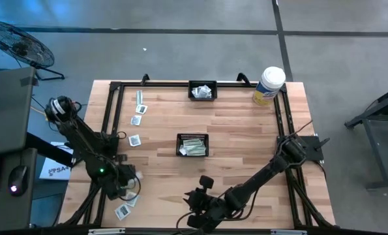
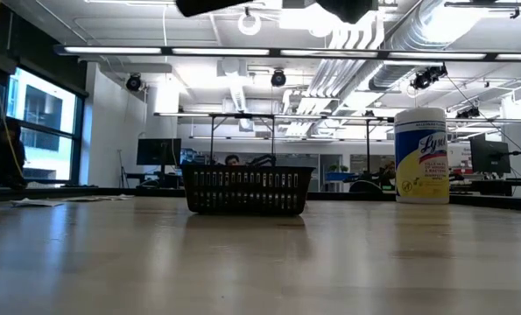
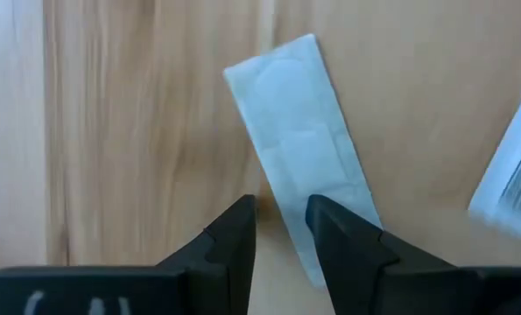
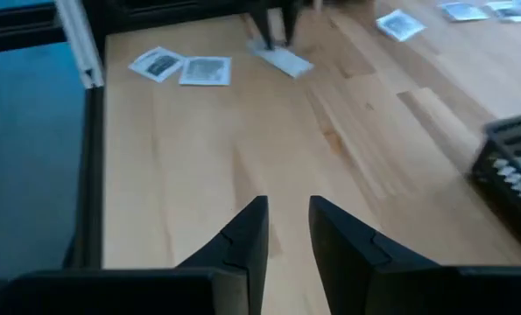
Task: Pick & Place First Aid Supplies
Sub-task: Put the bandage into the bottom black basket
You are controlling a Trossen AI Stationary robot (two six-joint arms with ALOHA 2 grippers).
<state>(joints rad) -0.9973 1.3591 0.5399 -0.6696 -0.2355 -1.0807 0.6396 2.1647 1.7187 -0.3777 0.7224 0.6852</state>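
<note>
On pale wood, flat paper strip [image 3: 299, 149]

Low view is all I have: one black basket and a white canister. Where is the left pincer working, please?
Observer: At the table's near edge, on the robot's left side. The left pincer is low over a narrow strip packet that lies flat on the wood.
Operator: Is the right pincer carrying something?
Observer: No. The right pincer is open, with only bare wood between its fingers.
Operator: Is the basket at the table's centre empty?
Observer: No. The centre basket has packets in it.
</note>
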